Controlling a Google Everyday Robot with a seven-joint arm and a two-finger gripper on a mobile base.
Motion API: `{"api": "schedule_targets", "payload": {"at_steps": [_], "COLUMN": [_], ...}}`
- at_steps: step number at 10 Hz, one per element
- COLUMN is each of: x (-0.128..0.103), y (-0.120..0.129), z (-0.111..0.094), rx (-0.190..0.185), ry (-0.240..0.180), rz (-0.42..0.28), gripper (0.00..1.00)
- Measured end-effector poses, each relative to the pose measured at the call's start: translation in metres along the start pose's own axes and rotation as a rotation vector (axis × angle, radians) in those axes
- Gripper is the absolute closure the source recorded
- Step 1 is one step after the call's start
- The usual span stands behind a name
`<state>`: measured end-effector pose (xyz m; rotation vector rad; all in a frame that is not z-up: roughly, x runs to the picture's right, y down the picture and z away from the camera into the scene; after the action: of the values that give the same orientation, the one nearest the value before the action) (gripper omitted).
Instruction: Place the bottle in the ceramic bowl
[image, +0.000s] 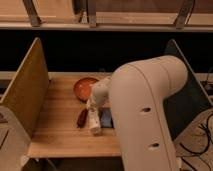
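Note:
The slim white-cream bottle (95, 123) lies on the wooden table (55, 135), just right of a dark red-brown oblong item (81, 118). The orange-brown ceramic bowl (85, 88) sits behind them, near the table's middle, and holds nothing that I can see. My gripper (94, 109) hangs from the white wrist directly over the bottle's far end, between the bowl and the bottle. The big white arm covers the right part of the table.
A blue block (106, 118) lies right of the bottle, partly under my arm. Upright wooden panels stand at the table's left (27, 90) and right (180, 60). A dark gap and a shelf rail run behind the table.

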<state>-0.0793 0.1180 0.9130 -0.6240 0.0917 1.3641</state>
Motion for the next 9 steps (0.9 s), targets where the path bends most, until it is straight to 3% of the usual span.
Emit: {"api": "schedule_targets", "payload": {"at_steps": [2, 4, 7, 9], "x": [-0.001, -0.007, -0.026, -0.033], "y": [0.002, 0.008, 0.020, 0.038], "z": [0.007, 0.003, -0.034, -0.070], "rx": [-0.011, -0.017, -0.020, -0.021], "ry": [0.009, -0.005, -0.105, -0.186], "rz": [-0.005, -0.024, -0.072, -0.137], "gripper": [1.00, 1.00, 1.00, 1.00]}}
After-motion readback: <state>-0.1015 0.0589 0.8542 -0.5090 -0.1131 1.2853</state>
